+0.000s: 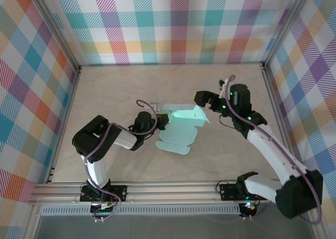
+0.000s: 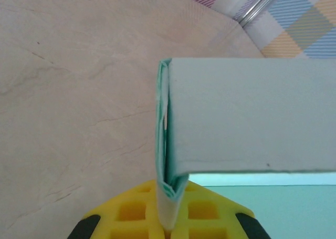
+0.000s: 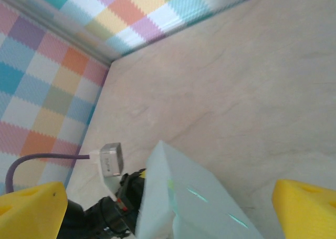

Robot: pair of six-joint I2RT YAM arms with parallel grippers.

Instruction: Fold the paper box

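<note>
The left gripper (image 1: 160,122) is shut tight on one folded-up side of the paper box (image 1: 177,133). Its yellow fingers (image 2: 107,218) pinch the thin card edge. The right gripper (image 1: 209,101) has its yellow fingers (image 3: 31,207) spread wide and holds nothing. The box sits just beside it, between the two grippers. There is one box and two grippers.

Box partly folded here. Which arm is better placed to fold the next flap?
Right, probably. The right pincer is open, holds nothing and sits beside the right edge of the paper box. The left pincer is shut on a folded wall, so it seems busy steadying the box.
</note>
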